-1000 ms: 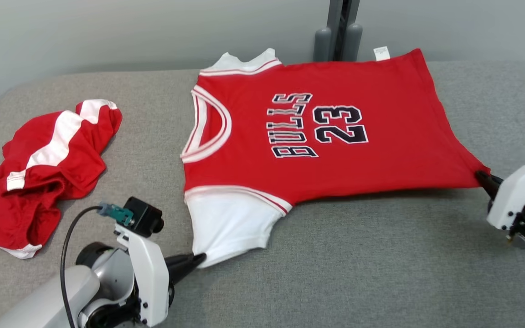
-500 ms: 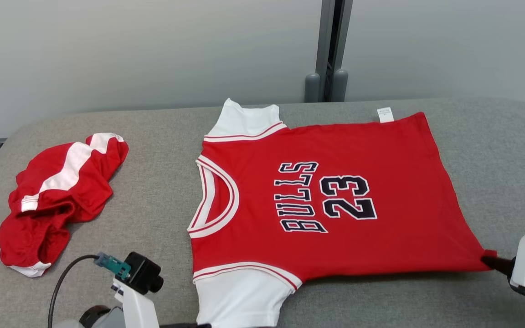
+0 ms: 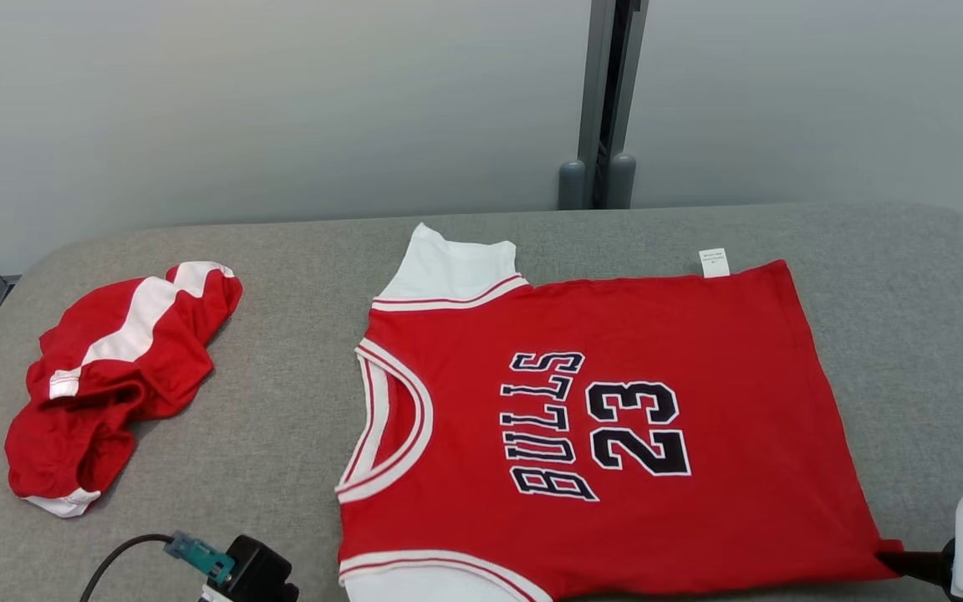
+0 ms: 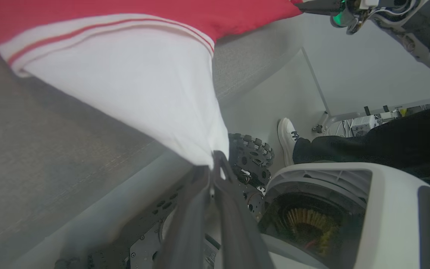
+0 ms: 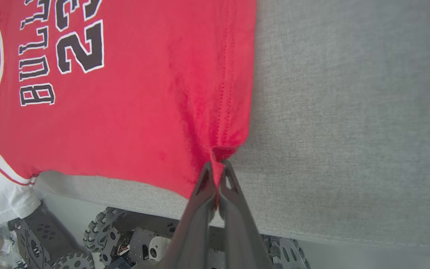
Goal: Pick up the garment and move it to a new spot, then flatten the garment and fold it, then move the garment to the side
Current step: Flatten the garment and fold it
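The garment [image 3: 598, 418] is a red jersey with white sleeves and "BULLS 23" on it, spread flat on the grey padded table [image 3: 298, 401]. In the left wrist view my left gripper [image 4: 213, 164] is shut on the tip of the white sleeve [image 4: 133, 86], pulled past the table's near edge. My right gripper [image 5: 217, 168] is shut on the garment's red hem corner [image 5: 226, 149]; in the head view that gripper [image 3: 895, 558] sits at the lower right, at the garment's near right corner.
A crumpled red-and-white piece of clothing [image 3: 114, 376] lies at the table's left. A grey post [image 3: 603, 100] stands behind the table. Beyond the near edge are my wheeled base [image 4: 252, 157] and a person's white shoe [image 4: 286, 138] on the floor.
The head camera has tilted up, so the table and garment sit lower in the picture. Both grippers have drawn the garment's near edge toward the table's front edge, still gripping it.
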Robot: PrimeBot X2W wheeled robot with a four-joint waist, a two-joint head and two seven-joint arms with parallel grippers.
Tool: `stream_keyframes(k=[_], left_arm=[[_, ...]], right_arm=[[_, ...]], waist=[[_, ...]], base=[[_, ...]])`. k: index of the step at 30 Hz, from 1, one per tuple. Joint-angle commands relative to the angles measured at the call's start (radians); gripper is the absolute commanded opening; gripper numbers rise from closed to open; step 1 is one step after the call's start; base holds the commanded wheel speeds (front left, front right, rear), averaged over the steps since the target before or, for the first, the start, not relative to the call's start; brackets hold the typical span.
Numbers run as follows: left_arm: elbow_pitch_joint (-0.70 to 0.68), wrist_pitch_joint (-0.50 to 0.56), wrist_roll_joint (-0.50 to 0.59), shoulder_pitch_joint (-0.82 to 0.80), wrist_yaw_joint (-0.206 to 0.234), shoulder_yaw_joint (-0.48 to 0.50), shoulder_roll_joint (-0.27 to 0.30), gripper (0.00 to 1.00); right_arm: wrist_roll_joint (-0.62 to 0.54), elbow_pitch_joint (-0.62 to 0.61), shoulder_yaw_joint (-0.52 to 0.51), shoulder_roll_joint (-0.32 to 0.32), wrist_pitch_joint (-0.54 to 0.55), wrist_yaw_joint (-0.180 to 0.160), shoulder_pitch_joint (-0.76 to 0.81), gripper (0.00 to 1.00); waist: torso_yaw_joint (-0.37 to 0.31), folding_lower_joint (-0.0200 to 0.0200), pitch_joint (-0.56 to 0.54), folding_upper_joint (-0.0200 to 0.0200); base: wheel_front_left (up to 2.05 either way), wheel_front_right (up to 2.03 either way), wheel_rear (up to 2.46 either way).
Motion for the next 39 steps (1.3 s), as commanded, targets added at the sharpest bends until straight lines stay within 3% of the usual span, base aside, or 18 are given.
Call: stream_keyframes(k=[1, 11, 26, 39], left_arm=[[-0.015, 0.002, -0.010, 0.016, -0.002, 0.000, 0.014, 0.00], [-0.061, -0.011, -0.050, 0.005, 0.012, 0.040, 0.038, 0.00], [-0.029, -0.030, -0.120, -0.091, 0.010, 0.134, 0.000, 0.00], [0.089, -0.140, -0.033, -0.180, 0.001, 0.195, -0.076, 0.00]], right_arm=[[0.011, -0.029, -0.002, -0.016, 0.015, 0.000, 0.020, 0.00], [0.009, -0.098, -0.060, -0.056, -0.002, 0.000, 0.021, 0.00], [-0.042, -0.063, -0.124, -0.006, 0.016, 0.000, -0.068, 0.00], [-0.107, 0.005, -0.184, 0.062, -0.012, 0.000, -0.142, 0.00]], waist=[[-0.003, 0.0001, 0.002, 0.0000], [0.000, 0.0001, 0.042, 0.0000], [-0.010, 0.0001, 0.120, 0.0000], [-0.023, 0.0001, 0.171, 0.0000]], base=[[0.00, 0.00, 0.00], [0.00, 0.00, 0.00], [0.00, 0.00, 0.00], [0.00, 0.00, 0.00]])
